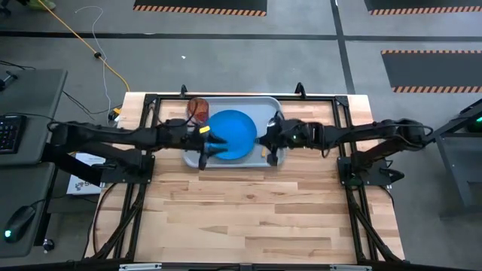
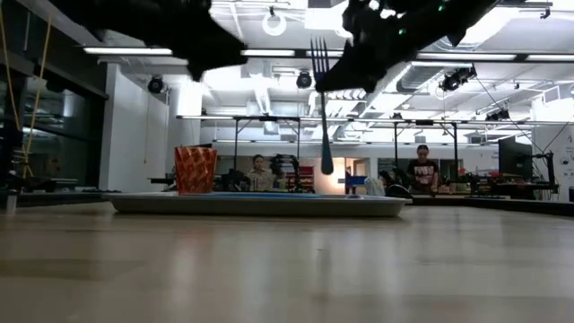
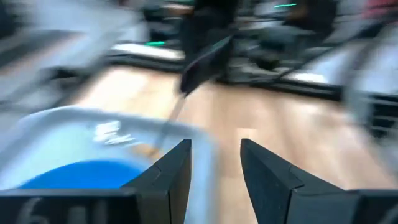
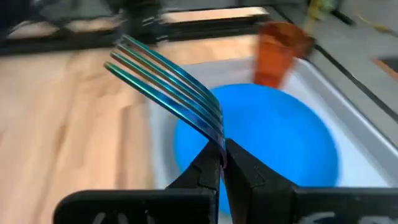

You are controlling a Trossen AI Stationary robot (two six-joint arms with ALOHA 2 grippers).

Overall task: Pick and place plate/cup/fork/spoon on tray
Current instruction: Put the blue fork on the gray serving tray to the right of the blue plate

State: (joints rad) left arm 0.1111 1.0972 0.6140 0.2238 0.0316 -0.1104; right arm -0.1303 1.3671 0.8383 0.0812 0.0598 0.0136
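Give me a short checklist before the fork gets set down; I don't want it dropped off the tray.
1. Right claw shut on fork: ok.
2. Fork over tray: ok in high view.
3. Fork clear of tray floor: ok, it hangs above in low view.
4. Plate and cup on tray: ok.
5. Left claw open, clear of fork's drop spot: ok.
6. Spoon placed: cannot tell.

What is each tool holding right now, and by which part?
The right tool grips the fork at the neck just below its prongs, handle hanging down above the tray. The left tool is open, holding nothing.
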